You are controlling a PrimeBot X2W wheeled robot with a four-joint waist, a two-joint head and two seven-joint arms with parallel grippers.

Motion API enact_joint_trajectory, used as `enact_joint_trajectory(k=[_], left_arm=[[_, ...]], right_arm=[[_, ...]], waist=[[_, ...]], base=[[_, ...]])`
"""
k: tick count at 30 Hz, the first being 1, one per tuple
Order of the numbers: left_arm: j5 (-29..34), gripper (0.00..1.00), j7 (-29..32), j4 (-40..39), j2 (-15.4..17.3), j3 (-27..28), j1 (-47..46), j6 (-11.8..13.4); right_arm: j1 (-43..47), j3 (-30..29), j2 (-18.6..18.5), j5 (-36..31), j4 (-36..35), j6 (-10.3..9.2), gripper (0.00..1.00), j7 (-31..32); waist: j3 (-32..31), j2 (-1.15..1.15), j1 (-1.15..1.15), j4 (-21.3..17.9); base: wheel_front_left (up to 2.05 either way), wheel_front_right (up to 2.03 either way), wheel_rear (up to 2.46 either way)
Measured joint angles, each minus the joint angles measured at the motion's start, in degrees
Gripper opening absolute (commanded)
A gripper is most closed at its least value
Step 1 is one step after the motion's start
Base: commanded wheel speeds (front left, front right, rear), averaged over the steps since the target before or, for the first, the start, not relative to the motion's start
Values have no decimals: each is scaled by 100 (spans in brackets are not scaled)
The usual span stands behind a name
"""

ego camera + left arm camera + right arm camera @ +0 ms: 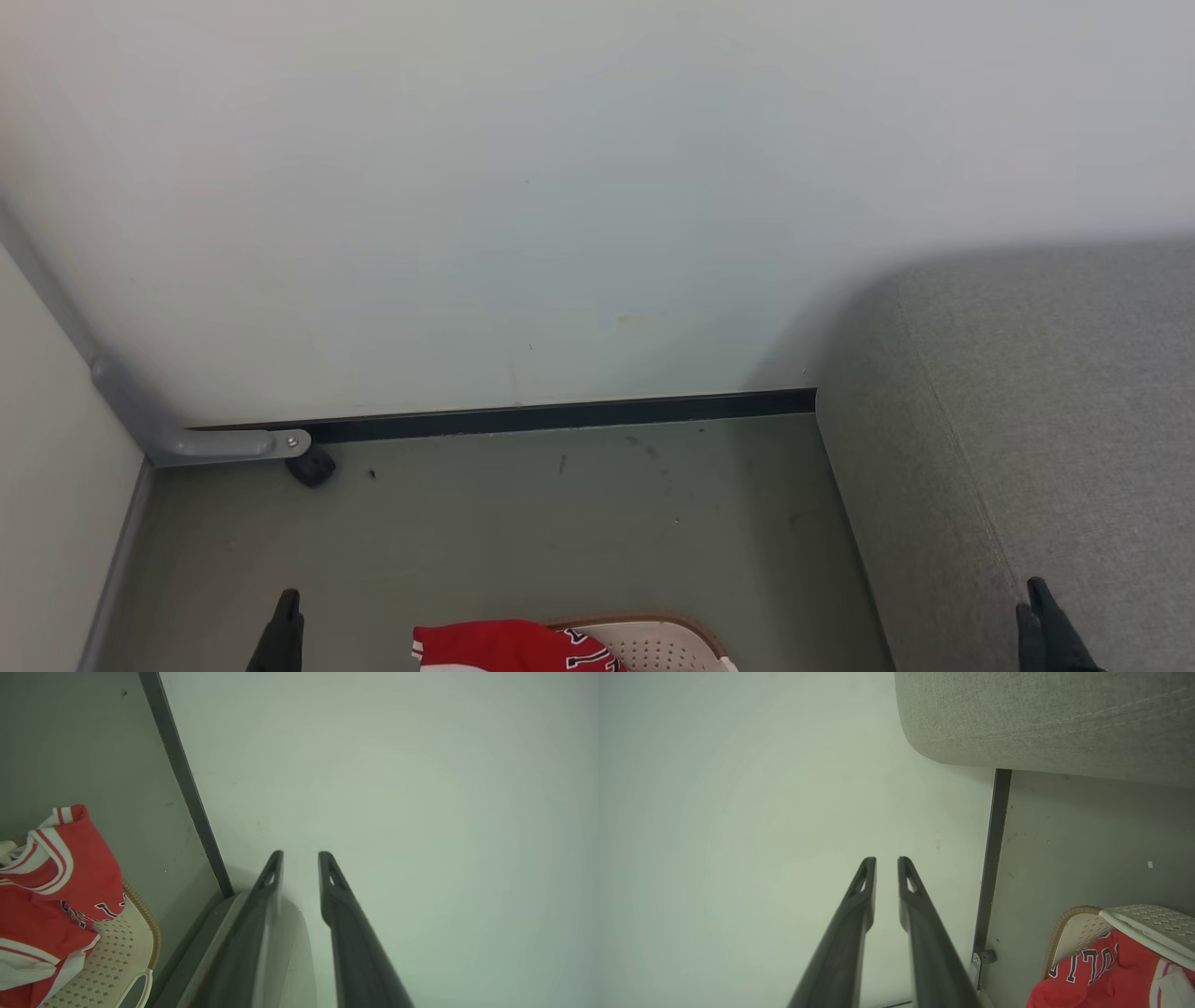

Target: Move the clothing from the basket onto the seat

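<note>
Left pincer (300, 856): two long dark fingers, tapered, with a slot near each tip. I read them as parted, with a clear gap and nothing between. They point at the wall (560, 187).

Right pincer (886, 861): same build, similar gap, likewise parted and empty.

Clothing (485, 646): I see it heaped in the basket (653, 639) at the bottom edge of the head view. It lies between the two pincers, nearer the left one, and touches neither. From the left wrist it sits low and left of the fingers, well apart. From the right wrist it sits low and right, also well apart. The fabric is soft, bright red and crumpled into folds. It has white stripes and trim, and dark navy letters outlined in white.

Basket: cream plastic with a curved wall, pierced by rows of small holes. It has a brown rim with a woven look and a white handle loop. It stands on the floor (560, 523), near the seat's side.

Seat (1055, 392): grey woven upholstery with a rounded corner and a stitched seam, on the robot's right. In the head view the right pincer's tip shows against it.

Floor: grey-green, smooth, lightly scuffed.

Wall: pale, matt and plain, with a dark skirting (560, 415) along its foot. A grey metal bracket (224, 443) sits at the left corner.
</note>
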Motion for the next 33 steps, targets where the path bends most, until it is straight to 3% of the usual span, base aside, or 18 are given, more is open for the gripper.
enact_joint_trajectory(k=[21,33], left_arm=[[21,100,-417,-301,22,-221,29,0],[827,100,-689,-416,208,-470,-12,0]], right_arm=[[-80,320,-10,15,-221,1,100,-402],[-308,805,-282,-845,-385,1,100,-668]], waist=[[-1,0,0,3],[6,0,0,6]], base=[[0,0,0],[0,0,0]])
